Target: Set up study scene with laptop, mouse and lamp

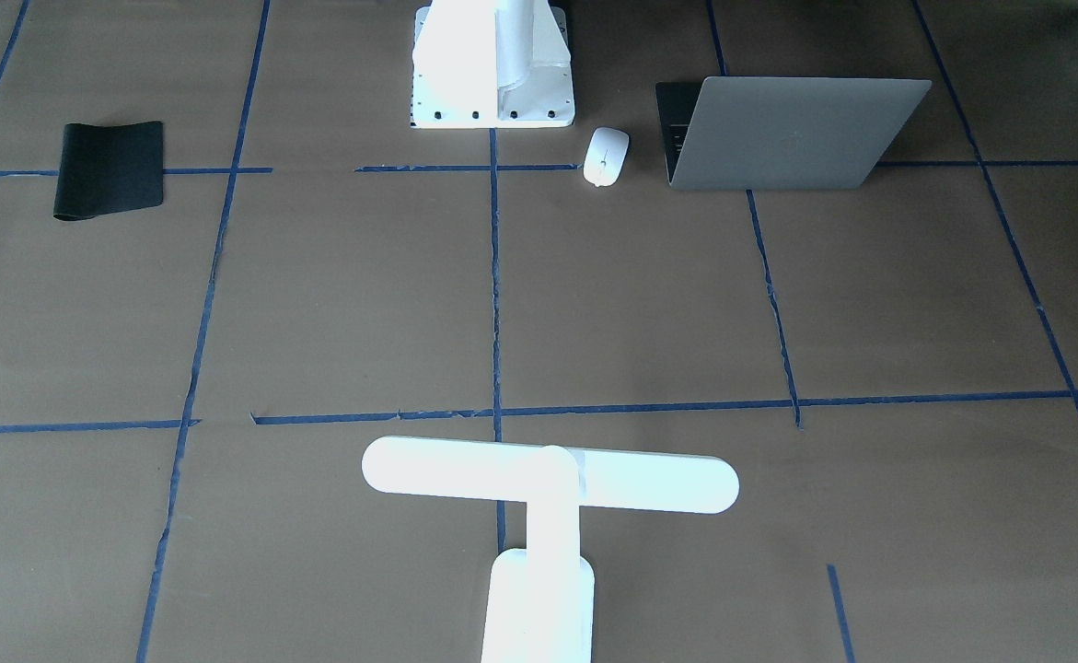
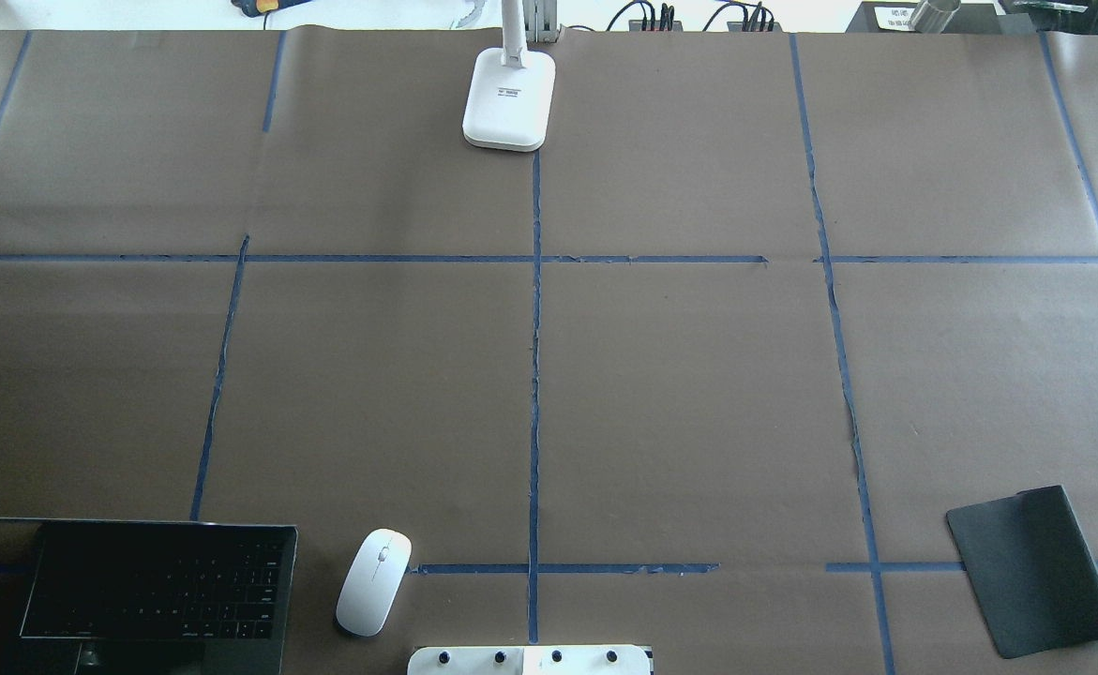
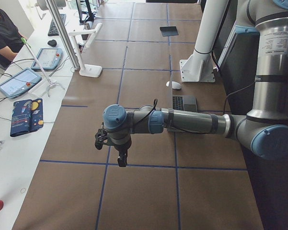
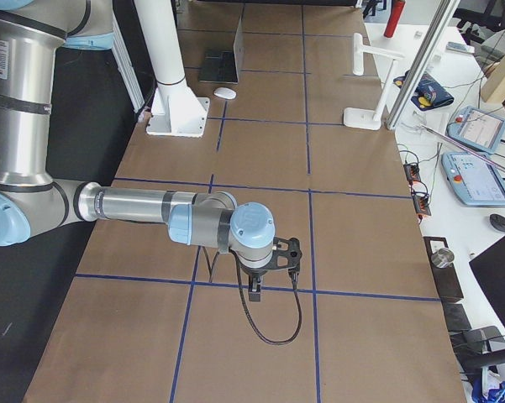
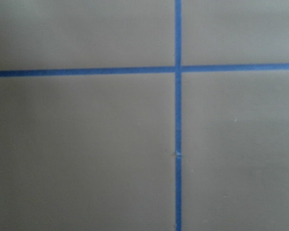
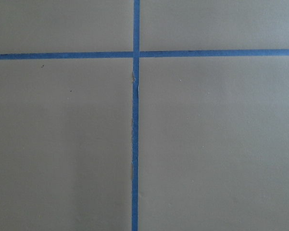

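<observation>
The laptop (image 1: 787,133) stands open at the robot's near left corner, its dark keyboard (image 2: 155,591) facing the robot. The white mouse (image 1: 606,156) lies just beside it, toward the table's middle (image 2: 374,581). At the far edge's middle stands the white lamp (image 1: 548,479), on its base (image 2: 508,98). My left gripper (image 3: 120,154) hangs over bare paper near the left end; it shows only in the left side view, so I cannot tell its state. My right gripper (image 4: 256,290) hangs likewise near the right end, state unclear. Both wrist views show only brown paper and blue tape.
A black mat (image 2: 1031,570) lies at the near right corner. The white robot pedestal (image 1: 492,64) stands at the near edge's middle. A side desk with tablets (image 3: 19,81) and a seated person (image 3: 2,28) runs along the far side.
</observation>
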